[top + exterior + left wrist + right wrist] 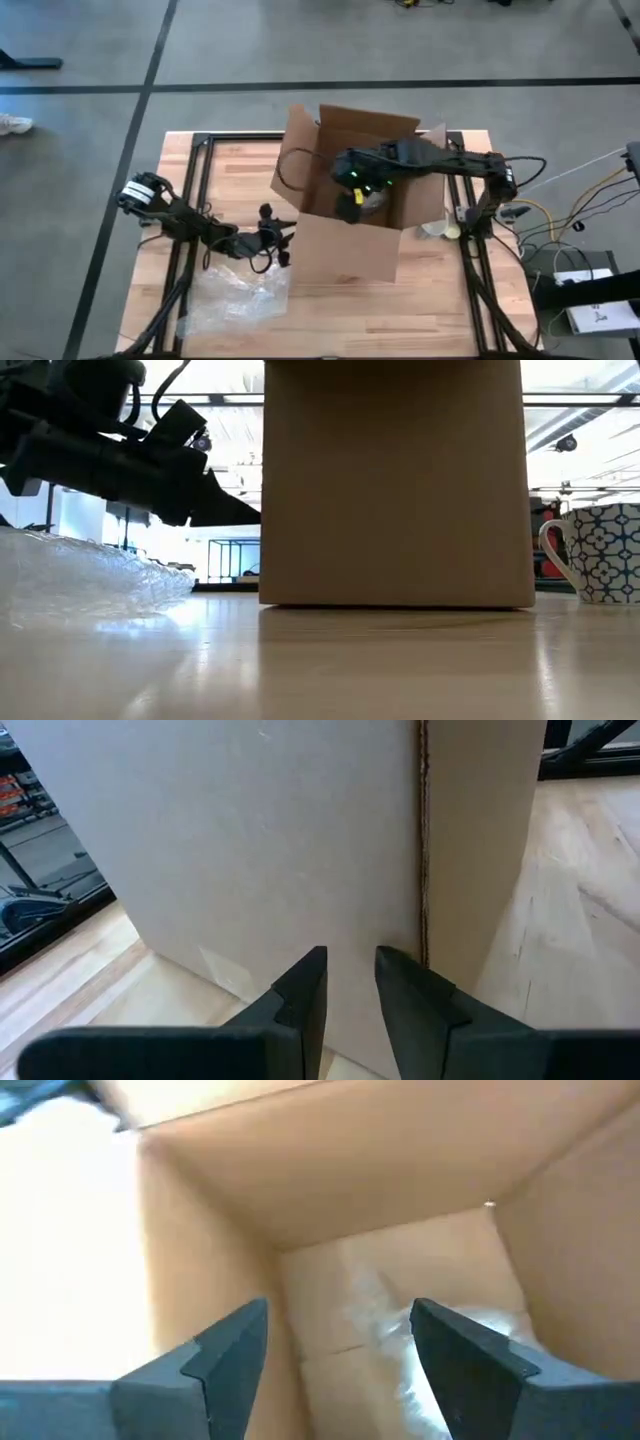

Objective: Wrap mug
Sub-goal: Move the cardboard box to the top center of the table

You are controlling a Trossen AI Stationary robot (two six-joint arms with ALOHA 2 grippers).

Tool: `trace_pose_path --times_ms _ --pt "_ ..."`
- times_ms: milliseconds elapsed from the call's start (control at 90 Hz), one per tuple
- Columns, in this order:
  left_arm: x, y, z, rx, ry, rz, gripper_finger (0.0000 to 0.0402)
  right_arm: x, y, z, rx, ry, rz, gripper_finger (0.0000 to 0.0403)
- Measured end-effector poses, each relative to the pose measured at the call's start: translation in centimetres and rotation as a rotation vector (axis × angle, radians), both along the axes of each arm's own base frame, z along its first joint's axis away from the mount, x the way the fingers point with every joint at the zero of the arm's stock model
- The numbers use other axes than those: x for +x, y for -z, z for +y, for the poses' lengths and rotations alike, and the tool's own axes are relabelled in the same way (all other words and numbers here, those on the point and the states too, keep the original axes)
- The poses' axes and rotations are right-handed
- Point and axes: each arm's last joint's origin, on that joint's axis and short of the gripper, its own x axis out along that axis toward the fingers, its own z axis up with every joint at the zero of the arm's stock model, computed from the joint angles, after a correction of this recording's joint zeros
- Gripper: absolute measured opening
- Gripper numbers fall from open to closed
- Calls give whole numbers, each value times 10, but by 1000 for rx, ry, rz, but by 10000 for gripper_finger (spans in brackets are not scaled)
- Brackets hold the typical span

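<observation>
No legible writing. Pale wood tabletop (pixel 430 300); grey concrete floor (pixel 90 140). Cardboard box (pixel 350 245); patterned mug (pixel 600 552); bubble wrap (pixel 235 295). Right gripper (pixel 352 203) inside box, jaws released; left gripper (pixel 350 990) beside box, jaws slightly parted, empty.

Grey concrete floor (pixel 300 40) with dark seams, wooden table (pixel 400 310), bright windows (pixel 580 450) behind.

Two dark, slim, jointed arms. Left arm (pixel 185 222): white-banded end joint, black cable loops. Right arm (pixel 440 160): green light near wrist. Fingers (pixel 225 1345) dark grey, flat, tapered wedges.
</observation>
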Motion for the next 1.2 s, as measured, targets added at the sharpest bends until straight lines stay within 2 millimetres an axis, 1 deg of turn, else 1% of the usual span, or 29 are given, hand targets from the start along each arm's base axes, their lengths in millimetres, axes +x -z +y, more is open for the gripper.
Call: trace_pose_path --times_ms 44,122,244,311,378,456,511,611,700,800,867,911,989,1056,1133,1200 --pt "0 0 0 -1 0 -1 75 -5 -6 14 -33 -12 -25 224" --pt "0 -1 0 -4 0 -11 75 -20 -21 40 -126 -31 -82 214" --pt "0 -1 0 -9 -1 -14 75 -46 -45 84 -244 -80 -231 197" --pt "0 -1 0 -17 -2 -18 75 -57 -51 104 -293 -97 -282 189" --pt "0 -1 0 -44 -8 -29 75 -64 -51 120 -338 -100 -304 181" --pt "0 2 -1 -72 5 -14 75 -64 -42 139 -365 -112 -307 171" --pt "-1 4 -1 -77 20 9 75 -62 -32 154 -382 -145 -296 163" --pt "-2 8 -1 -85 19 40 75 -52 1 179 -411 -200 -226 146" --pt "-2 8 -1 -104 14 34 75 -46 34 192 -420 -187 -140 127" --pt "-2 9 -2 -150 23 30 75 -43 67 200 -439 -134 -35 102" --pt "-3 10 -5 -187 51 29 75 -42 87 201 -474 -111 41 83" --pt "-4 10 -8 -205 73 34 75 -42 96 199 -521 -93 73 70" --pt "-6 10 -14 -229 93 28 75 -37 110 190 -640 -46 89 46" --pt "-8 10 -20 -243 115 26 75 -31 117 179 -712 -4 81 28" --pt "-11 10 -28 -260 142 23 75 -23 121 163 -735 41 106 9" --pt "-14 10 -34 -260 165 25 75 -16 125 146 -729 81 135 3"
